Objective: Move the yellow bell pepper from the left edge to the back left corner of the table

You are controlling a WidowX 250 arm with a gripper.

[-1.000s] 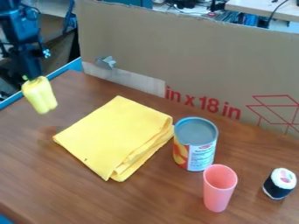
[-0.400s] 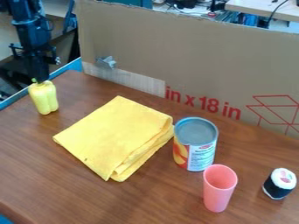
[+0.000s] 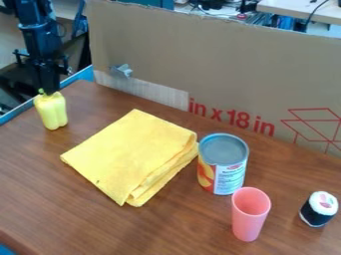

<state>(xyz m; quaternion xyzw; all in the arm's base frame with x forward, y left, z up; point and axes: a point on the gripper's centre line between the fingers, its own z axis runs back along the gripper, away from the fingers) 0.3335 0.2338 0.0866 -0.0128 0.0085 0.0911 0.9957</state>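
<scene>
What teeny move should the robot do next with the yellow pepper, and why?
I'd try easing the black gripper gently straight down, stopping once the base meets the wood. Its jaws are at the green stem of the yellow plastic-looking pepper, which is upright over the brown wooden table, left of the folded yellow cloth in the picture. I can't tell if it already touches.

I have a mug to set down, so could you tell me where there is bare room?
The table is bare in front of the cloth, left of the cup, and right of the can between cardboard and roll. It is crowded where cloth, can and cup bunch together, and at the pepper beneath the gripper.
</scene>
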